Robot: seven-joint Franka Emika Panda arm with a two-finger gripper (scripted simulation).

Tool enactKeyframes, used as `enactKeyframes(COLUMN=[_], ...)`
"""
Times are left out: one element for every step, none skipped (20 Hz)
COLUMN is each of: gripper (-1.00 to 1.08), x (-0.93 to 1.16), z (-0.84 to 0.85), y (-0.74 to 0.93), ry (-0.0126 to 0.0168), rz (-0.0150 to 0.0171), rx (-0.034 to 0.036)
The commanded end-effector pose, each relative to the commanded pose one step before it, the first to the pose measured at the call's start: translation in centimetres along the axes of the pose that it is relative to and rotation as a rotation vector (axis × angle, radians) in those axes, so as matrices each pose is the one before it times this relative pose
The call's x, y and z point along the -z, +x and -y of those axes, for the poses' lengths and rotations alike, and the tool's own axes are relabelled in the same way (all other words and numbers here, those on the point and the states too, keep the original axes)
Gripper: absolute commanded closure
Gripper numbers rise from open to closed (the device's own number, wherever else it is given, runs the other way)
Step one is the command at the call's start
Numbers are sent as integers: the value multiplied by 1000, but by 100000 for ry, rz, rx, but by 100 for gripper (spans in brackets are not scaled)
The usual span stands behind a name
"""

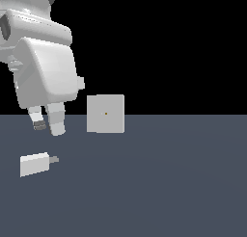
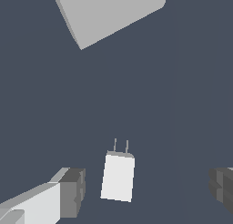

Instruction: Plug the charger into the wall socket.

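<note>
Black void behind, flat slate-blue floor [image 1: 169,183] under everything, so nothing cluttering the scene for us. The charger [image 1: 34,164] lies flat on that floor, and the gripper [image 1: 48,127] hangs above it with its fingers spread wide and holding nothing.

What matters for our next move: in the wrist view the charger [image 2: 118,177] sits in the gap between the two fingertips [image 2: 73,191], but not centred, it's noticeably nearer one finger than the other [image 2: 221,186]. In the exterior view the fingers hover above it and a little toward the socket side, not touching.

Its long axis runs across the line joining the fingers, so closing should pinch the two long flat sides, which is what we'd want. The prongs [image 2: 121,145] point away from the fingers toward the wall socket [image 2: 109,13], which stands upright on the floor well apart from the charger, orange dot [image 1: 105,113] on its face.

Our guess is we need a small sideways nudge to centre it, then drop straight down and close
</note>
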State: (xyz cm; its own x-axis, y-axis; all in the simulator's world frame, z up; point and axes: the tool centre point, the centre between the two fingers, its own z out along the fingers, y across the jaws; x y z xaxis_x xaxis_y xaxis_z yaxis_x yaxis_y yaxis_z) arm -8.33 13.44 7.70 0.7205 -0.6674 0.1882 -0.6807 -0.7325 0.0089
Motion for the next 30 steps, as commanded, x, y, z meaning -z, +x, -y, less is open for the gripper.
enactKeyframes(gripper=[-92, -92, -92, -92, -92, -92, -92, -92, -92, -92, -92, -92, -92, -92, -92, -92, -92, -92, -92, -92, -92, -92, -92, -92, -92, -92, -92, -92, -92, -92], x=[-287, -102, -97, -91, -85, -79, -72, -66, -59, -52, -45, -37, -29, -21, -13, -3, 21, -28, -85, -141, -197, -266, -307, -362, -427, -467, -515, -458, -410, -342], z=[426, 152, 145, 135, 126, 117, 108, 98, 87, 77, 66, 55, 43, 31, 17, 16, -39, 0, -1, -1, -2, -17, -4, -4, -19, -4, -16, 3, -7, 13], y=[-460, -166, -158, -146, -135, -124, -113, -103, -89, -78, -67, -56, -42, -31, -15, -27, 24, -8, -23, -38, -54, -37, -84, -99, -80, -127, -103, -122, -71, -88], ry=[-367, -140, -133, -127, -120, -113, -105, -96, -88, -79, -69, -57, -46, -33, -21, 0, 29, 0, 0, 0, 0, -15, 0, 0, -15, 0, -16, 0, -17, 0], rz=[-946, -312, -291, -271, -250, -229, -206, -183, -162, -139, -117, -94, -73, -51, -32, 0, 71, 0, 0, 0, 0, 23, 0, 0, 20, 0, 18, 0, 10, 0], rx=[-3252, -1106, -1037, -973, -905, -835, -762, -687, -617, -538, -459, -375, -296, -210, -133, 0, 291, 0, 0, 0, 0, -63, 0, 0, -64, 0, -65, 0, -66, 0])
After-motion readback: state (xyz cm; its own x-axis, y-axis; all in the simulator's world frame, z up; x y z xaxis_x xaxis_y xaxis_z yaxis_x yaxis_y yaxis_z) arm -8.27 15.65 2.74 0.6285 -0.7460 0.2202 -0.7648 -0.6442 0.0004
